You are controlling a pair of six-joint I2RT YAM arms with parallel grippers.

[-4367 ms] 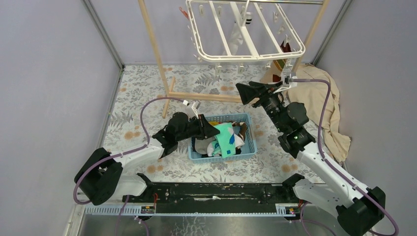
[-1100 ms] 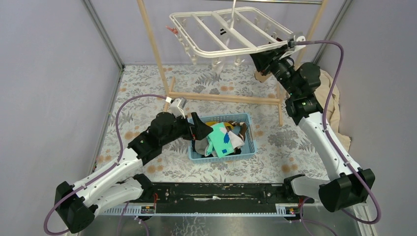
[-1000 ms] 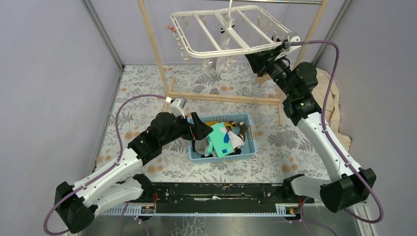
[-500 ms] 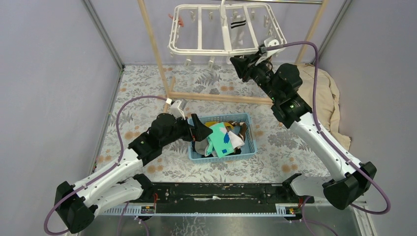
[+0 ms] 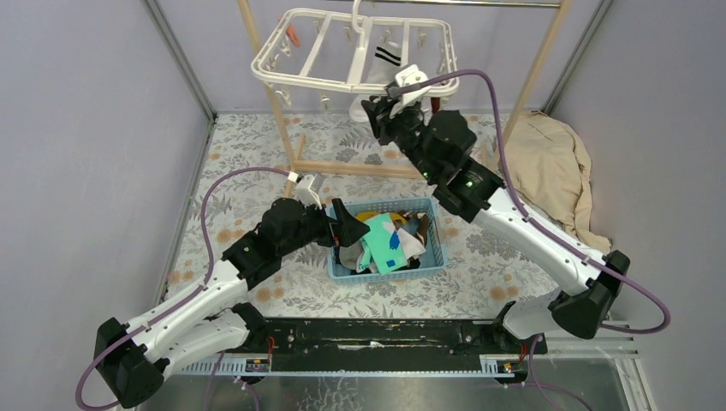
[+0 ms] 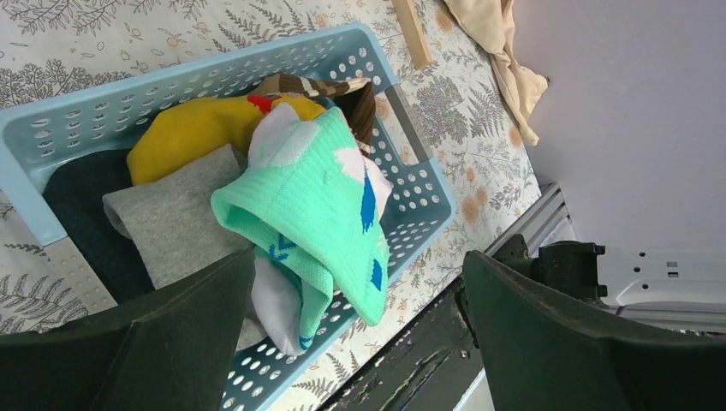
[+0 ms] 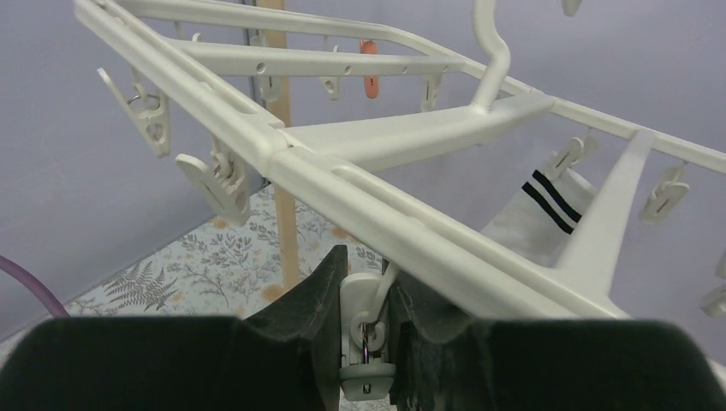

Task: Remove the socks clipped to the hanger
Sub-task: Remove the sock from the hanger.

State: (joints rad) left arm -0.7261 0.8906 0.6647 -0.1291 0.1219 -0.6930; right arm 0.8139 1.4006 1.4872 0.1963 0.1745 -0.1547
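White plastic drying hanger runs off the right wrist view at the top and right, and its bars cover the lower part of the white black-striped sock. Dark fingers of the right gripper flank the small white clip, so what its mouth holds can't be told. In the left wrist view the light blue perforated plastic basket is cut at the left edge, and the teal knit sock covers part of the grey sock and the white sock.

Hemmed in beneath the hanger by crossbars and dangling clips, with a wooden pole just behind; open from above over the basket heaped with socks.
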